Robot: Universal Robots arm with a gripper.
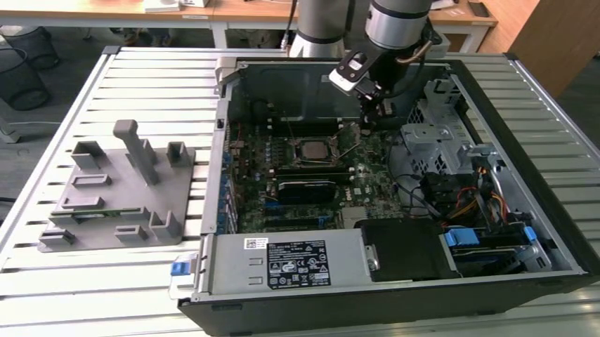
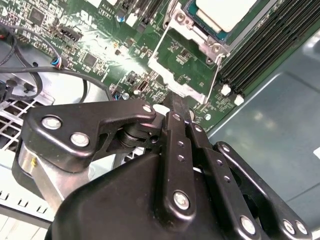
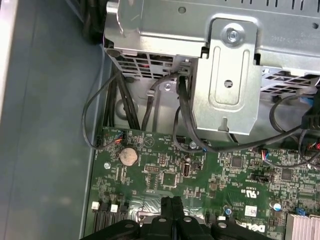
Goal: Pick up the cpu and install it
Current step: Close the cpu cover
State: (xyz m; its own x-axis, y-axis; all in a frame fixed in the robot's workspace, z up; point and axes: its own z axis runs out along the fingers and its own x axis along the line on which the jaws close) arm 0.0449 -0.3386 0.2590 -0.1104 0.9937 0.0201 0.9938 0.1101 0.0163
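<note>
Second wrist view: gripper pinched shut and empty, by the open load plate; cpu looks seated, so contact should stay off its lid

In the exterior view, open room is found straight above the cpu. Reckoned from it, 12 o'clock is closed by the case wall, 3 o'clock is crowded by the gripper and the metal drive cage, 4 o'clock is tangled with cables, and 6 o'clock is taken by the power supply.
</note>
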